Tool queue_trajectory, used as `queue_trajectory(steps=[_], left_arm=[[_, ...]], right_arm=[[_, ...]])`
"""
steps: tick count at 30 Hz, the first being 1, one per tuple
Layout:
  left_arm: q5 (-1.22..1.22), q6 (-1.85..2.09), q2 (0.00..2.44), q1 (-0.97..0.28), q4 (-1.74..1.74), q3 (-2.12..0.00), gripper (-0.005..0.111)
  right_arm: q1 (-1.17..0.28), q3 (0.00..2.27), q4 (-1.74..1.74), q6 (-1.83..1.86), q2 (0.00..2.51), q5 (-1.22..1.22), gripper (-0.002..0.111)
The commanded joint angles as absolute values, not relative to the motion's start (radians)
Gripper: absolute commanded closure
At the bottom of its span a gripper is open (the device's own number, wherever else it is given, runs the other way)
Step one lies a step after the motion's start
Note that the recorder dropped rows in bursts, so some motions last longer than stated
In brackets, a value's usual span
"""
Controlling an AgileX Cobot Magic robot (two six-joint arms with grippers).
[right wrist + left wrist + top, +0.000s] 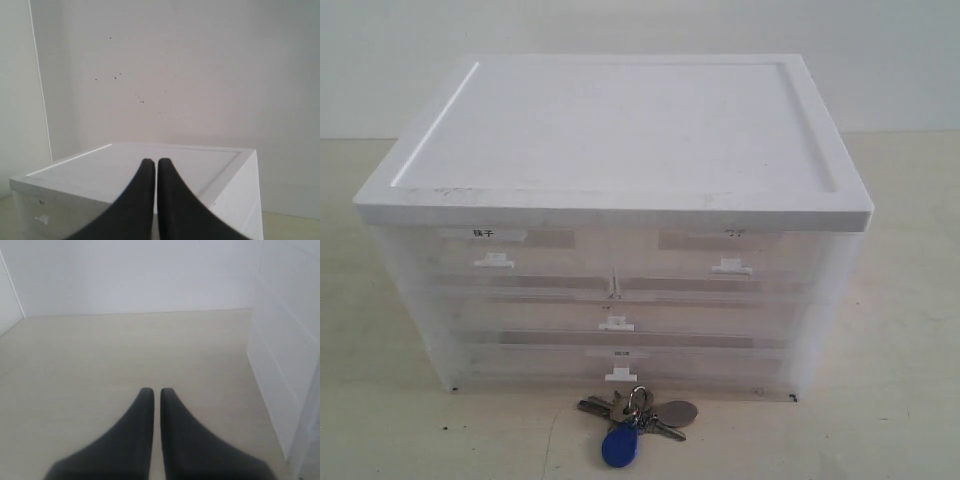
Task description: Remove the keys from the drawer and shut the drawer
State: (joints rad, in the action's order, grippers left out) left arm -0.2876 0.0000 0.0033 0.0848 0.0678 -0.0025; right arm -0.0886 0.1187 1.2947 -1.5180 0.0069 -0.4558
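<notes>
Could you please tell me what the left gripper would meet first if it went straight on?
Probably nothing near: the left gripper points over the beige tabletop towards the white back wall, its likely first contact; the white plastic drawer cabinet stands aside.

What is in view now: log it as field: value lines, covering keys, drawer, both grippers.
keys: on the table, just in front of the cabinet
drawer: looks shut, flush with the other fronts
left gripper: shut, empty, beside the cabinet
right gripper: shut, empty, facing the cabinet's top
</notes>
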Motion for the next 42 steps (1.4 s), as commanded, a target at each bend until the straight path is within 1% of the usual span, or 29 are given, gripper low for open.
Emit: queue_trajectory(steps=[1, 16, 17, 19, 20, 21, 22, 25, 28, 30, 32, 33, 34, 37, 39, 42], left_arm=[[-0.288, 0.0, 0.0, 0.088, 0.064, 0.0, 0.102], [-0.288, 0.0, 0.0, 0.088, 0.064, 0.0, 0.102], [-0.288, 0.0, 0.0, 0.088, 0.064, 0.0, 0.102], [-0.288, 0.0, 0.0, 0.088, 0.064, 0.0, 0.102], [-0.288, 0.0, 0.0, 0.088, 0.064, 0.0, 0.102], [-0.288, 0.0, 0.0, 0.088, 0.064, 0.0, 0.102], [-0.288, 0.0, 0.0, 0.088, 0.064, 0.0, 0.102], [-0.288, 0.0, 0.0, 0.088, 0.064, 0.0, 0.102], [-0.288, 0.0, 0.0, 0.088, 0.064, 0.0, 0.102], [-0.288, 0.0, 0.0, 0.088, 0.064, 0.0, 0.102], [-0.288, 0.0, 0.0, 0.088, 0.064, 0.0, 0.102], [-0.288, 0.0, 0.0, 0.088, 0.064, 0.0, 0.102], [-0.288, 0.0, 0.0, 0.088, 0.064, 0.0, 0.102], [-0.288, 0.0, 0.0, 0.088, 0.064, 0.0, 0.102], [-0.288, 0.0, 0.0, 0.088, 0.064, 0.0, 0.102], [-0.288, 0.0, 0.0, 0.088, 0.064, 0.0, 0.102]], right_arm=[[-0.091, 0.116, 1.293, -1.517, 0.0, -0.455, 0.108], [-0.091, 0.116, 1.275, -1.53, 0.0, -0.443, 0.108], [-0.091, 0.116, 1.238, -1.543, 0.0, -0.437, 0.108], [-0.091, 0.116, 0.813, -1.67, 0.0, -0.441, 0.108], [-0.091, 0.116, 0.731, -1.671, 0.0, -0.446, 0.108], [-0.091, 0.116, 0.585, -1.627, 0.0, -0.439, 0.108], [-0.091, 0.116, 0.516, -1.582, 0.0, -0.432, 0.108], [-0.091, 0.068, 0.229, -1.287, 0.0, -0.429, 0.108], [-0.091, 0.003, 0.119, -1.069, 0.0, -0.429, 0.108], [-0.091, 0.0, 0.06, -0.948, 0.0, -0.417, 0.108], [-0.089, 0.0, 0.027, -0.769, 0.0, -0.224, 0.108], [-0.087, 0.0, 0.022, -0.691, 0.0, -0.177, 0.108], [-0.073, 0.0, -0.011, -0.533, 0.0, -0.117, 0.108], [-0.039, 0.0, -0.083, -0.283, 0.0, -0.024, 0.108], [-0.019, 0.0, -0.062, -0.169, 0.0, 0.049, 0.108], [-0.009, 0.0, 0.013, -0.108, 0.0, 0.178, 0.108]])
